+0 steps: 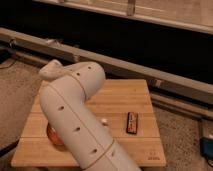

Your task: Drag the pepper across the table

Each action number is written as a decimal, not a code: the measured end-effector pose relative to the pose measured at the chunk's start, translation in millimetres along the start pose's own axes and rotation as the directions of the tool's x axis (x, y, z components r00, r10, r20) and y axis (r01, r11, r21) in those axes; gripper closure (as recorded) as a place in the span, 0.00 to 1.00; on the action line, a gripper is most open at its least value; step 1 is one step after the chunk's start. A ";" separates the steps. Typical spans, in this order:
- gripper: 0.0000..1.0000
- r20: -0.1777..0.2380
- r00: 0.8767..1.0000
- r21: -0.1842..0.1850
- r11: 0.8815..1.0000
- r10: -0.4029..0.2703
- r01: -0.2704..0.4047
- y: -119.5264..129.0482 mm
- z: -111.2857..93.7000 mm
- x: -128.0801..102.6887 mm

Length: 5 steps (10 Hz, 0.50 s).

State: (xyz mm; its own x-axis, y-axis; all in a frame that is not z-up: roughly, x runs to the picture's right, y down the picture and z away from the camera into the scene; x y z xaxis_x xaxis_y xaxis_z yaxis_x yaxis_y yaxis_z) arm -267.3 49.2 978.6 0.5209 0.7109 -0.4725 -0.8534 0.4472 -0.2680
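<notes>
The light-wood table fills the middle of the camera view. My white arm rises from the bottom edge and bends over the table's left half, covering much of it. The gripper is out of sight behind the arm's bulk, somewhere over the left part of the table. The pepper is hidden. A sliver of the copper-orange plate shows at the arm's left edge, near the table's front left.
A flat dark rectangular bar lies on the right half of the table. A small white object sits beside the arm. A long grey rail runs behind the table. Gravel-like floor surrounds it.
</notes>
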 end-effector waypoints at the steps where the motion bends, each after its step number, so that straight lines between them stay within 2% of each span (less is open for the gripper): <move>1: 0.85 -0.001 1.000 0.001 1.000 -0.001 0.001 0.1 0.0 0.2; 5: 0.85 -0.005 1.000 0.008 1.000 0.017 -0.017 -9.2 1.1 4.6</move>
State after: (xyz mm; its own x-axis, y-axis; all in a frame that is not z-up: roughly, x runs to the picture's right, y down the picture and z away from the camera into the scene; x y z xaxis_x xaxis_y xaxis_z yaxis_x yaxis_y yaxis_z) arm -257.0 48.9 979.8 0.5062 0.7155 -0.4815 -0.8619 0.4393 -0.2534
